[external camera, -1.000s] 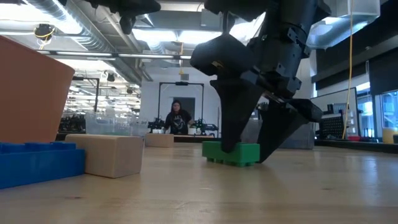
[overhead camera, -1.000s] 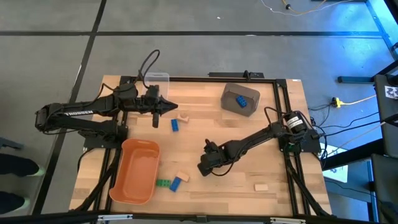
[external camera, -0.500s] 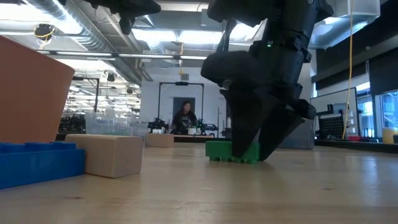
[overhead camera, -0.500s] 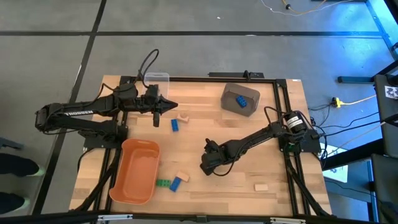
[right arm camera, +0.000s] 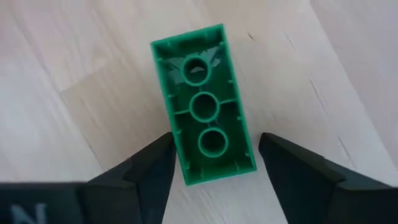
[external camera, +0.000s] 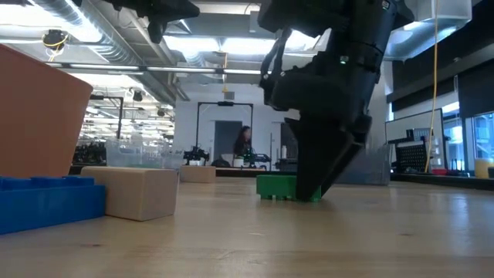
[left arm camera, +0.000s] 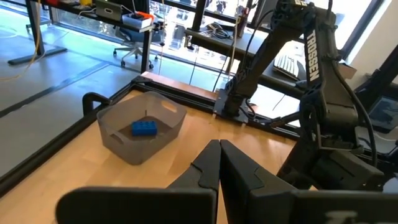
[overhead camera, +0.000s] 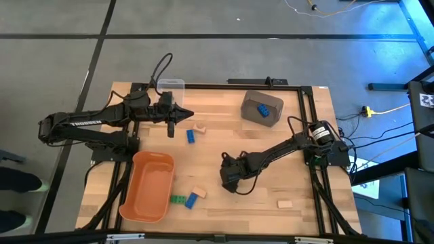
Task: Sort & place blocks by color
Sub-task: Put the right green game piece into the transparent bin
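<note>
A: Since the frame a second ago the right gripper (overhead camera: pixel 229 180) has shifted slightly toward the frame's top in the high view. In the low view its fingers (external camera: pixel 312 181) now cover less of the green brick's left part. The person (external camera: pixel 241 144) in the far doorway has moved right.

B: Surface and room?

A: Pale wood worktop (overhead camera: pixel 224 146) with a dark frame, on grey floor. The low view shows an open hall with ceiling ducts and strip lights.

B: Right fingers?

A: Spread, straddling the green brick (right arm camera: pixel 203 104) in the right wrist view. One finger touches a long side, the other is just clear. The brick lies hollow side up on the worktop, centre-right of the high view, hidden there under the gripper.

B: Left?

A: The left gripper (overhead camera: pixel 182 116) is at upper left of centre in the high view, fingers pressed together, holding nothing. It is high above the worktop.

B: Other stuff?

A: Orange tub (overhead camera: pixel 148 186) at lower left. Beside its right edge sit a green brick (overhead camera: pixel 178 199), a blue brick (overhead camera: pixel 192 200) and a tan block (overhead camera: pixel 199 192). Another tan block (overhead camera: pixel 284 202) lies alone at lower right. The grey bin (overhead camera: pixel 262 108) at upper right holds a blue brick (overhead camera: pixel 262 110). A clear box (overhead camera: pixel 170 86) sits at the top edge.

B: Obstructions?

A: In the low view, a blue brick (external camera: pixel 48 202) and a tan block (external camera: pixel 139 191) sit close in the left foreground. The orange tub wall (external camera: pixel 38 116) fills the left.
</note>
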### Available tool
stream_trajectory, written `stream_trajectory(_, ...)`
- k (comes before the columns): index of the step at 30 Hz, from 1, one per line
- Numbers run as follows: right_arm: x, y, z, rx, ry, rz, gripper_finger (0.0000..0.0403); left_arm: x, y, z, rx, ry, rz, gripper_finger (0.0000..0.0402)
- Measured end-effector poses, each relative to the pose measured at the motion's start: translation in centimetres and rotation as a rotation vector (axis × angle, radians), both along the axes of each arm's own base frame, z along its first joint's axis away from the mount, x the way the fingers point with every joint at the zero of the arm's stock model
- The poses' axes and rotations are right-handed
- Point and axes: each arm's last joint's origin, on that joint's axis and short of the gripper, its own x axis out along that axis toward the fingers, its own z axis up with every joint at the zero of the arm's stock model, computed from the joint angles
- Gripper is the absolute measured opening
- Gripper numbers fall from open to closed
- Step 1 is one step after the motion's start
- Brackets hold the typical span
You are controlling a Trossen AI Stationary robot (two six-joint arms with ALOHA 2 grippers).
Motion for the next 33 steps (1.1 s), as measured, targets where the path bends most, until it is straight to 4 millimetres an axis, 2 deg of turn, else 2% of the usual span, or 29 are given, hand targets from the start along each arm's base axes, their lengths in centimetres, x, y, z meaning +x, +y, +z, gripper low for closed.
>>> stream_trajectory(14,0.16,0.03,0.03,-0.028,0.0,0.129,0.0241,0.0,0.0,0.0,-0.018,-0.003,0.003,0.0)
stream_trajectory(28,0.17,0.05,0.04,-0.028,0.0,0.135,0.024,-0.02,0.13,0.0,-0.016,-0.003,0.049,0.0)
stream_trajectory(33,0.16,0.13,0.05,-0.028,-0.001,0.136,0.0206,-0.03,0.16,0.0,-0.015,-0.003,0.06,0.0)
